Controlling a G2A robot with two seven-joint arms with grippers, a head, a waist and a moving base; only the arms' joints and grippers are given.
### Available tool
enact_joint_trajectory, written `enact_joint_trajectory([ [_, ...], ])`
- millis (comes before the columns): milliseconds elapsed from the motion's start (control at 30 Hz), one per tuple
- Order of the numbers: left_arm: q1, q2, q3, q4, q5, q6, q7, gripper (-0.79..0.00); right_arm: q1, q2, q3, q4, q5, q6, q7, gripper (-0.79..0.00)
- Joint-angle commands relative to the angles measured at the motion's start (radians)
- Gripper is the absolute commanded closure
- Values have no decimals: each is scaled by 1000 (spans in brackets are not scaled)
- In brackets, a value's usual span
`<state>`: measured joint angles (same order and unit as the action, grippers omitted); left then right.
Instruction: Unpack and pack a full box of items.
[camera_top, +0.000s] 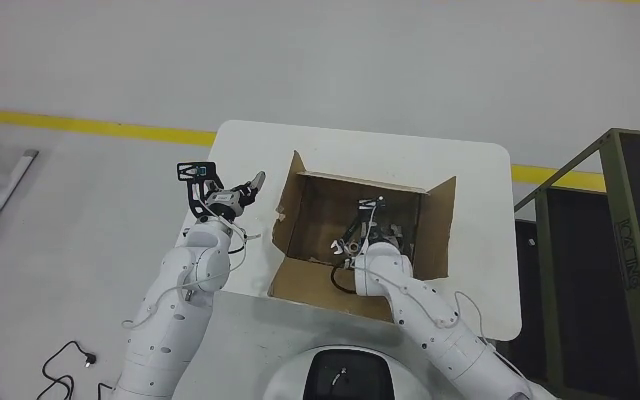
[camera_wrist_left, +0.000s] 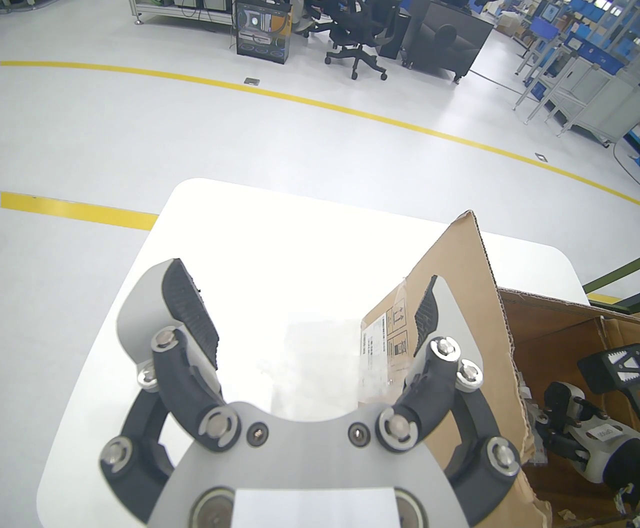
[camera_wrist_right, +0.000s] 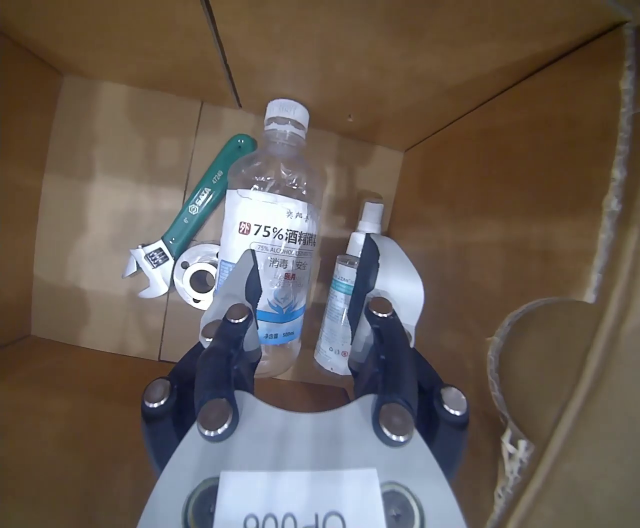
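Right pincer (camera_wrist_right: 309, 247) hangs open inside the box (camera_wrist_right: 450, 175), its fingers (camera_wrist_right: 248, 280) partly hiding the big bottle (camera_wrist_right: 275, 200) and small spray bottle (camera_wrist_right: 342, 285); left pincer (camera_wrist_left: 302, 270) is open above the surface (camera_wrist_left: 250, 235).

Bright, even light; glare on table (camera_wrist_left: 310, 260)

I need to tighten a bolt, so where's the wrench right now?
The wrench lies on the floor of the cardboard box, in the right wrist view, its head by a metal ring next to the big clear bottle.
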<state>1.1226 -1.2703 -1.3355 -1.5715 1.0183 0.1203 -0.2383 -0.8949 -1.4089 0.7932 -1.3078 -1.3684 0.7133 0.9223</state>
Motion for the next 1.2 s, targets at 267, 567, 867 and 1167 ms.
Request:
enact_joint_trajectory([
  [267,0,0,0,0,0,0,0,-785,10,-31,15,70,72,-49,-10,-508],
  [567,0,0,0,0,0,0,0,-785,18,-51,16,71,78,-116,-42,-517],
  [867,0,0,0,0,0,0,0,-785,33,-47,68,94,20,-181,-3,-529],
  [1167,0,0,0,0,0,0,0,-785,32,-47,101,105,-6,-252,64,-523],
])
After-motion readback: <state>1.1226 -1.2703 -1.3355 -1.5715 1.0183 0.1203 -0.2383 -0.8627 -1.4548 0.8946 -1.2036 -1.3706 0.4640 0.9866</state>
